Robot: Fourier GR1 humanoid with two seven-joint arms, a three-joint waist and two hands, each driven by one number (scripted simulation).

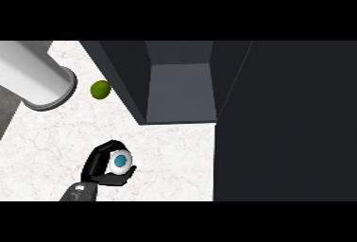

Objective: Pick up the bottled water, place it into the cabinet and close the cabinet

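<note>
The water bottle [121, 161] is seen from above as a white round body with a blue cap. It stands on the marble counter [174, 156] at the lower left. My left hand [97, 165] is shut on it: fingers curl round its left and far side, and the thumb presses its near side. The dark cabinet [178, 90] stands open beyond the bottle and to its right, with a grey shelf showing inside. Its open door [286, 123] is the large dark panel filling the right side. My right hand does not show.
A green lime [101, 90] lies on the counter just left of the cabinet. A large pale grey cylinder [35, 75] lies at the upper left. Bare counter stretches between the bottle and the cabinet's front edge.
</note>
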